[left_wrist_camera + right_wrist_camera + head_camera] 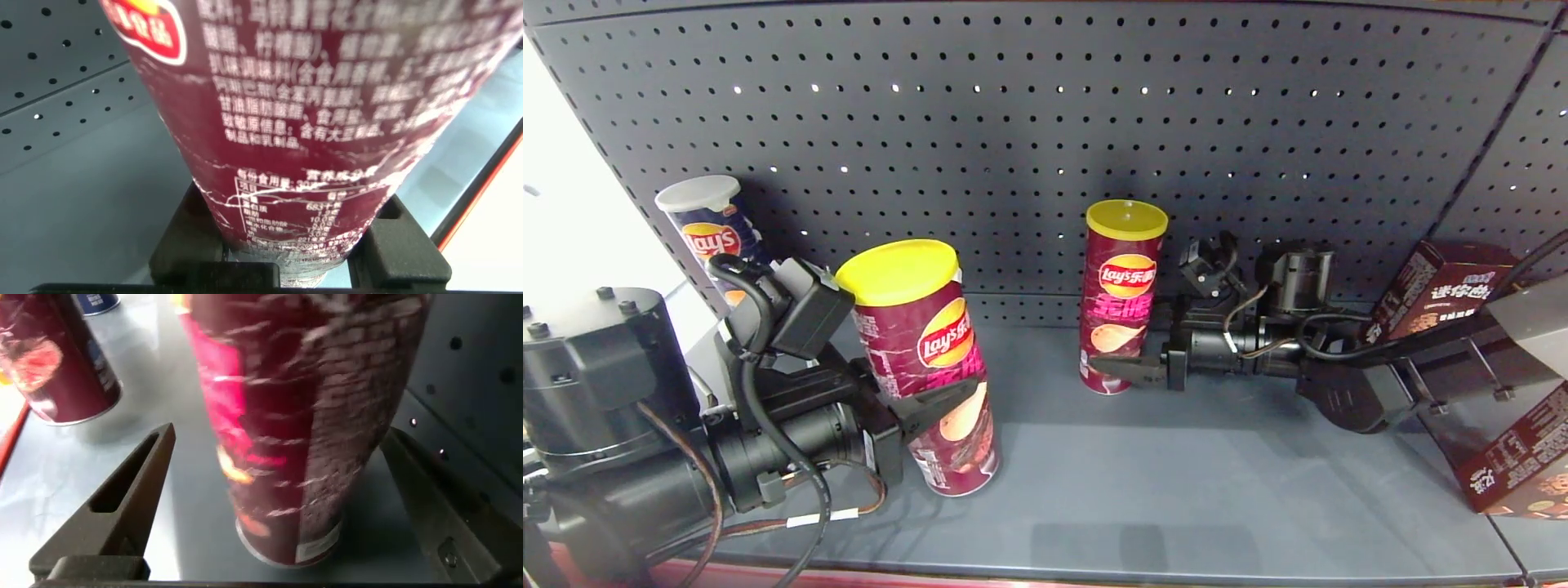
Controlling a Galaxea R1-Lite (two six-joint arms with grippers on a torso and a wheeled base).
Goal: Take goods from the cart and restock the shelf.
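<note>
Shelf [1176,490] deck is open across the middle and front. The red front edge [931,576] runs along the near side and the pegboard back [1045,106] closes the far side.

The free floor lies between the tilted can [923,343] on the left and the brown boxes on the right. One box [1429,290] leans at the back right and another box [1519,457] sits nearer the front right corner. A blue can [715,224] with a pale lid stands in the back left corner, behind the left arm.

The upright can [1123,278], maroon with a yellow lid, stands mid-shelf close to the pegboard, well apart from the tilted can.

Left gripper [947,408] is clamped on the tilted can's lower body, with the top leaning left and the base down at the shelf. In the left wrist view the can [310,122] sits tight between both pads [192,245].

Right gripper [1111,359] is spread wide around the upright can's lower part. In the right wrist view the fingers [122,498] stand off either side of the can [302,416] with gaps showing, no contact seen.
</note>
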